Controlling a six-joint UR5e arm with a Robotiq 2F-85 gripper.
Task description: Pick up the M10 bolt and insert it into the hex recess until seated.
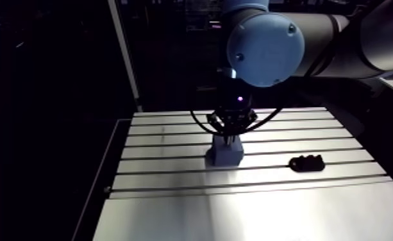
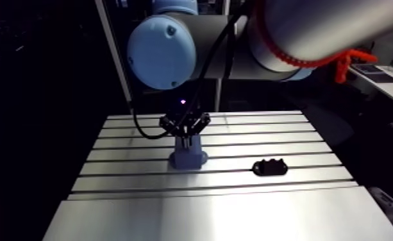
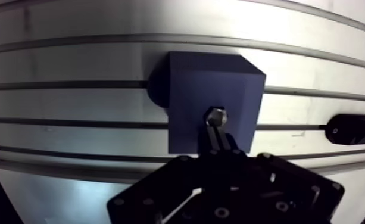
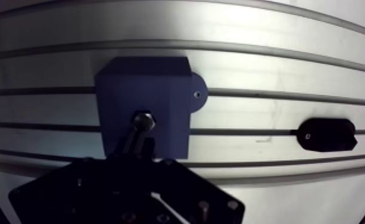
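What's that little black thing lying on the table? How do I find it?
Start at the slotted aluminium table, then find the blue block under the gripper. Off to one side of it, apart and alone, lies a small black piece. It is low, dark and lumpy; the block is tall and blue.

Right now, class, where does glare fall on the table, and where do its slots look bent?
Arm view: sheen on the near strip of the table. Wrist view: glare ahead of the blue block; the slots bow; the bolt head glints in the jaws.
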